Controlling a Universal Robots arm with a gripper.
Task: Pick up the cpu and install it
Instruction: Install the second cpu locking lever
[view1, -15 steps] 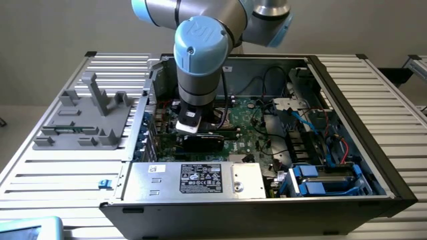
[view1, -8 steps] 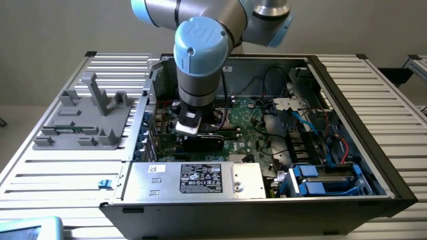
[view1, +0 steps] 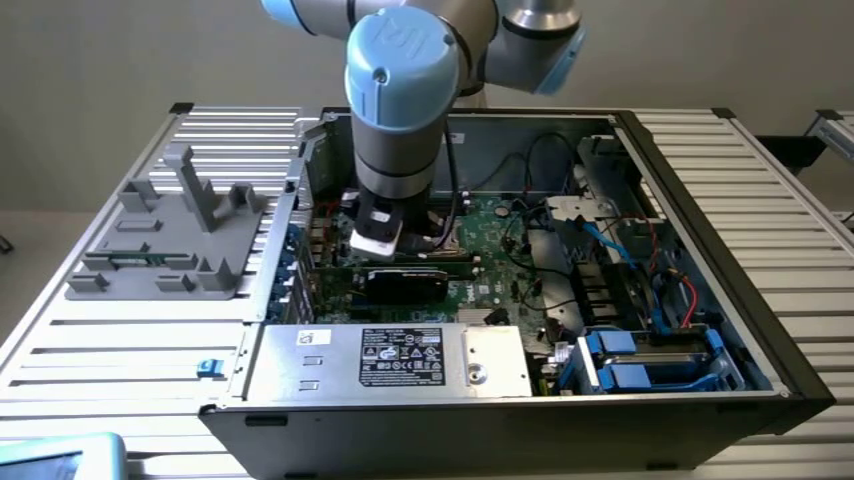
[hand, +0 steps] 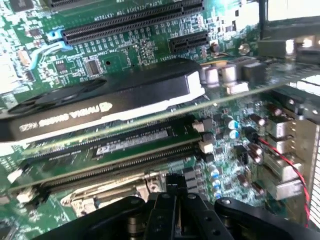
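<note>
Scene: an open computer case (view1: 714, 240) is lying on a slatted metal counter (view1: 761, 190), with its green motherboard (view1: 505, 250) facing up.
Arm: a blue and grey robot arm is reaching down from 12 o'clock in the exterior view into the 9 o'clock half of the case.
Gripper: the gripper (view1: 400, 248) is hanging low over the board, its jaws clenched together. In the wrist view its black fingertips (hand: 175, 189) are sitting just above a bright metal frame (hand: 107, 194) on the board.
Cpu: the cpu is not showing clearly anywhere. It is not pinched in the gripper; whether it is lying under it cannot be told.
Near the gripper: a black graphics card (view1: 407, 283) is standing at 6 o'clock from the gripper in the exterior view. In the wrist view long black slots (hand: 115, 150) are running between the card (hand: 100, 107) and the metal frame.
Power supply: a silver box with a black label (view1: 387, 358) is sitting at 6 o'clock in the case.
Drive bays: blue-tabbed bays (view1: 625, 362) are filling the 4 o'clock corner.
Outside the case: a grey plastic fixture (view1: 174, 235) is standing on the counter at 9 o'clock.
</note>
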